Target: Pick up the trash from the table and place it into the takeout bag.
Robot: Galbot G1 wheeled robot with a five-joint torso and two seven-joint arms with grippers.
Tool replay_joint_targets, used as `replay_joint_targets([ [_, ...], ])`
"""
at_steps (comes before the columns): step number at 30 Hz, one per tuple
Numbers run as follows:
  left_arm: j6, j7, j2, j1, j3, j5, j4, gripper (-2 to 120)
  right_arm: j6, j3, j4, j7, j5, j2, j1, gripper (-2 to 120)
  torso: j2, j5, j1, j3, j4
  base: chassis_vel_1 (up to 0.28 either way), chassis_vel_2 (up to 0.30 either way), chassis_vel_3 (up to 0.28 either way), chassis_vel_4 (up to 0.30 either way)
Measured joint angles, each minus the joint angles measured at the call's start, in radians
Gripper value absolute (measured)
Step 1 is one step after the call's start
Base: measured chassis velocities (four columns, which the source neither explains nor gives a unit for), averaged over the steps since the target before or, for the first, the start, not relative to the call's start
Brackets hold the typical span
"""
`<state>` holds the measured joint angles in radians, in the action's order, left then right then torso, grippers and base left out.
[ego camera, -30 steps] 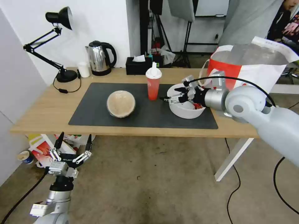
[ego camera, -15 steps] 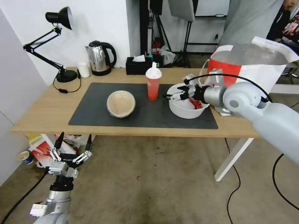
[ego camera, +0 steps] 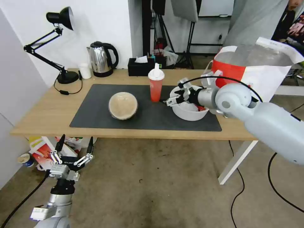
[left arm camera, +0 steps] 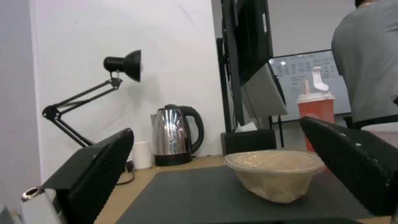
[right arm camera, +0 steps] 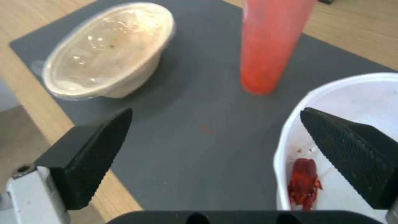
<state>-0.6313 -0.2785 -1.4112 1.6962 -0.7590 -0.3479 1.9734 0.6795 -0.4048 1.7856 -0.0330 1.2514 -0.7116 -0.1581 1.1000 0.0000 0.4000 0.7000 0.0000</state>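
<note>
On the far left of the head view, the left gripper (ego camera: 75,146) is held in front of the table (ego camera: 47,110), a little higher than its top. Its two fingers are spread wide and hold nothing. In the left wrist view the left gripper (left arm camera: 215,168) looks along the desktop toward the lamp (left arm camera: 89,96) and the steel kettle (left arm camera: 176,133).

On the dark grey mat (ego camera: 95,110), the beige lidded bowl (ego camera: 123,105) stands left of the middle, free of any contact. To its right, near the back edge of the mat, the red drink cup (ego camera: 156,83) stands upright with its white spouted lid on. Behind the cup, on the bare wood, is the black tissue box (ego camera: 139,67).

Further right, the right gripper (ego camera: 171,100) is at the left rim of the white bowl (ego camera: 188,111), between the bowl and the cup. In the right wrist view its fingers (right arm camera: 89,155) are spread apart: one is over the mat, the other over the inside of the white bowl (right arm camera: 352,93), with the rim between them. They do not pinch anything. Red food scraps (right arm camera: 304,183) lie at the bottom of the bowl.

At the right end of the table, behind the right arm, stands the takeout bag (ego camera: 269,72), open at the top, showing its silvery lining.
</note>
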Motion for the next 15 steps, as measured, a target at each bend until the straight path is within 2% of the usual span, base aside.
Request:
replay_joint_targets([
  [15,0.0,0.0,0.0,0.0,0.0,0.0,0.0,100,0.028,-0.039,-0.042,-0.045,-0.017,-0.018,0.031,100,0.0,0.0,0.0,0.0,0.0,0.0,0.0,0.0,0.0],
])
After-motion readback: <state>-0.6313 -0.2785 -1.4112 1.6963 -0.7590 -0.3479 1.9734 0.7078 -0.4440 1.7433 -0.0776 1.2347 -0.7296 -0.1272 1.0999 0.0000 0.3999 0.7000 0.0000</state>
